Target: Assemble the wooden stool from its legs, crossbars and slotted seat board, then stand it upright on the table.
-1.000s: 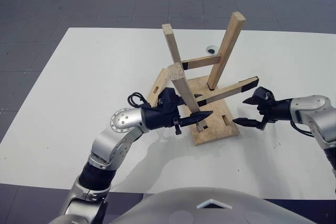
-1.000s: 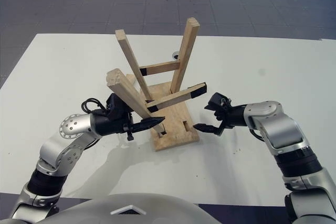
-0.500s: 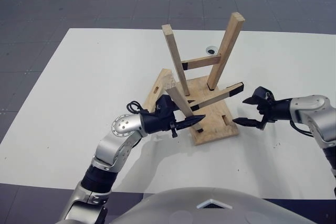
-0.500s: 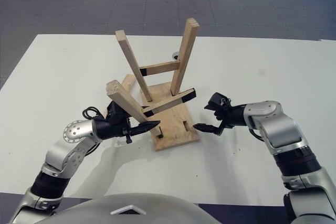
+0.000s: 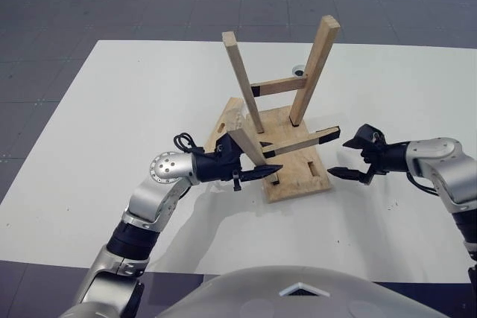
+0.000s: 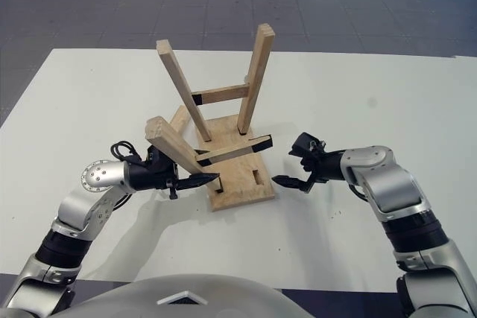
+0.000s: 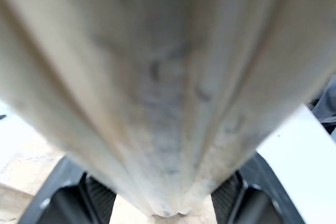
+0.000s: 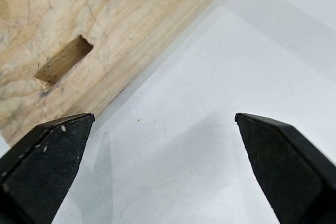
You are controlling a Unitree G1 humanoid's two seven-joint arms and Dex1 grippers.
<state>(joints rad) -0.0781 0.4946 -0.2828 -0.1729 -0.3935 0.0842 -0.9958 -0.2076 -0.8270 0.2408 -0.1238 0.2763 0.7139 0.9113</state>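
Gripping a tilted leg at the near left corner of the seat board, left gripper is clenched on it; the leg's crossbar reaches across the board. Right gripper, fingers spread and empty, hovers just off the board's right edge. Two joined legs stand upright on the board's far end.

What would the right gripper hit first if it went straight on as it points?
Probably the edge of the seat board, just ahead of the open right gripper. The dark tip of the crossbar hangs near its upper finger, so depth is uncertain.
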